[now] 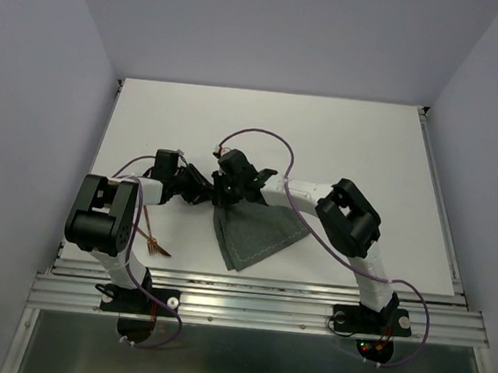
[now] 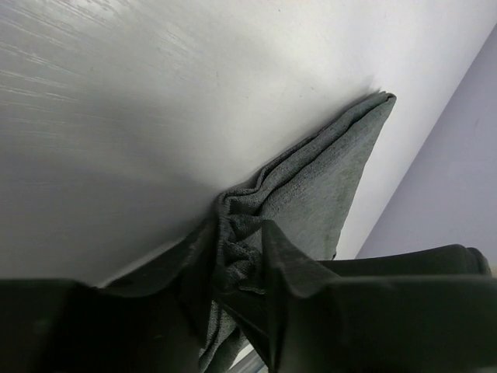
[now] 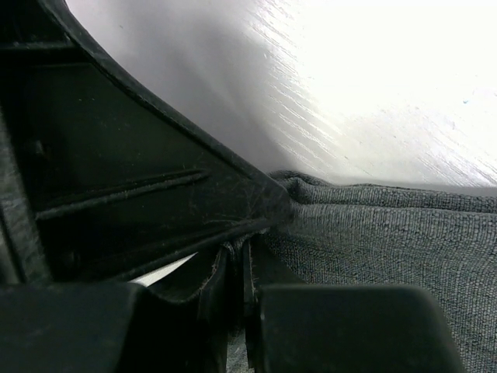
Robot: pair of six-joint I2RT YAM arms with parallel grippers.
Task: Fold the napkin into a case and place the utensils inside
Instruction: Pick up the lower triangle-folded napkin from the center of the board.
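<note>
Grey-green napkin [image 1: 258, 231]: where is it found?
It is laid folded on the white table [image 1: 368, 145], near the middle, with its far left corner gathered into a bunch.
By what is that corner held?
It is pinched by the left gripper [image 1: 206, 193] and the right gripper [image 1: 223, 198], each clamped on the cloth, side by side.
And the utensils [image 1: 156, 247]?
They are seen lying on the table by the left arm, apart from the napkin.
</note>
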